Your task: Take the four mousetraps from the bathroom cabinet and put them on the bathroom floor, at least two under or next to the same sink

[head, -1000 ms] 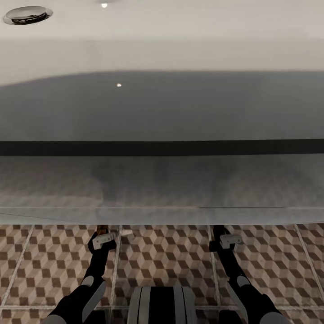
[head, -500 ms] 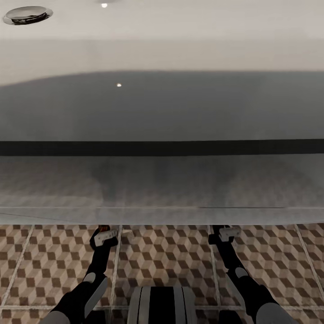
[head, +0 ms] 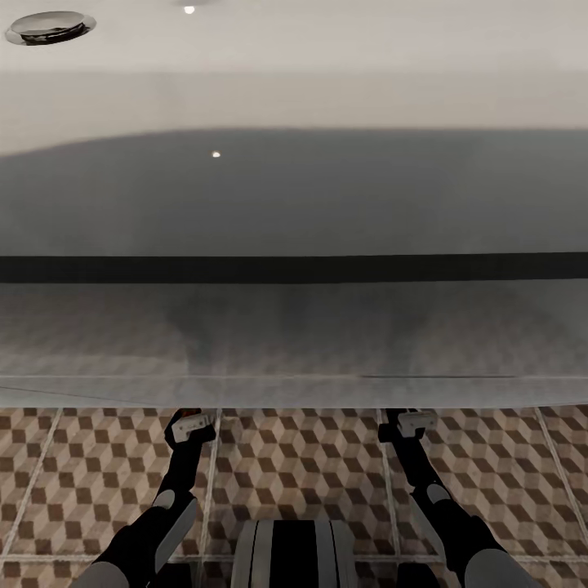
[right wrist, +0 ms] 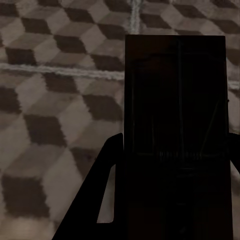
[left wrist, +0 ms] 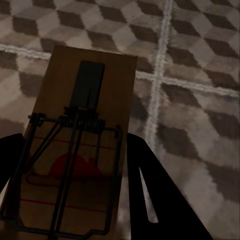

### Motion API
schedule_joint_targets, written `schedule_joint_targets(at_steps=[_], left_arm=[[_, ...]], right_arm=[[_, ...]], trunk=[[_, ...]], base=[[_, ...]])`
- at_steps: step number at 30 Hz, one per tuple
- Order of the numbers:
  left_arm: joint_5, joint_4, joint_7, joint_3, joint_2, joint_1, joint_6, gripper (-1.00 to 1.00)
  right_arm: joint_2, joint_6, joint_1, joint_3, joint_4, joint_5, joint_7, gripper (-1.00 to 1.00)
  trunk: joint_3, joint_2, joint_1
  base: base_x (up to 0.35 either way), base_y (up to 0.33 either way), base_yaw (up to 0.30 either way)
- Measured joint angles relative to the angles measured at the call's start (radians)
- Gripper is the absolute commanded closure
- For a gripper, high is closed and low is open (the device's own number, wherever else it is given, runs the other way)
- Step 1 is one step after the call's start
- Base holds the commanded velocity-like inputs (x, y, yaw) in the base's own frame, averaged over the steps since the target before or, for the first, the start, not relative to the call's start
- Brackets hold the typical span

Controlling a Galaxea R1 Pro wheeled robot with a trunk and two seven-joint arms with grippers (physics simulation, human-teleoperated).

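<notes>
In the head view, a large pale basin (head: 294, 204) with a glossy rim takes most of the picture, and a round metal drain (head: 49, 26) sits in its far left corner. Below the near edge of the basin there is a strip of bathroom floor (head: 302, 465), with tiles in a brown, beige and white cube pattern and pale grout lines. Both black arms reach forward and down over these tiles, and their ends go just under the edge of the basin.

The left claw (left wrist: 70, 200) is clamped on a mousetrap (left wrist: 82, 135). In the left wrist view this trap is a tan board with a black wire frame, a coiled spring, a dark flat plate and a red mark. One dark finger (left wrist: 155, 195) stands against one long side of the board and the other against the opposite side. The tiles show behind the board; I cannot tell if the board touches them.

The right claw (right wrist: 175, 200) is clamped on a second mousetrap (right wrist: 177, 125). In the right wrist view this one is in deep shadow, almost black, and only faint lines of its wire show. A dark finger (right wrist: 95, 200) presses at one side of it and the other finger is at the picture's edge. This trap also hangs over the patterned floor, near a grout line.
</notes>
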Motion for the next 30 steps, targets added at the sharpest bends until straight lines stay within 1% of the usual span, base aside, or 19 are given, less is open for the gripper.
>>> schedule_joint_targets(at_steps=[6, 15, 30], left_arm=[[0.001, -0.012, 0.0, 0.0, -0.001, -0.002, 0.002, 1.0], [-0.001, -0.014, 0.0, 0.001, 0.0, -0.021, 0.005, 1.0], [-0.003, -0.012, 0.0, 0.001, -0.001, -0.028, 0.004, 1.0]], right_arm=[[0.0, 0.003, -0.001, 0.0, -0.021, 0.0, 0.001, 1.0], [-0.001, 0.003, -0.008, -0.001, -0.042, 0.0, 0.0, 1.0], [-0.002, 0.001, -0.016, -0.003, -0.045, -0.003, -0.002, 1.0]], trunk=[[0.0, 0.0, 0.0], [0.0, 0.0, 0.0], [0.0, 0.0, 0.0]], base=[[0.0, 0.0, 0.0], [0.0, 0.0, 0.0], [0.0, 0.0, 0.0]])
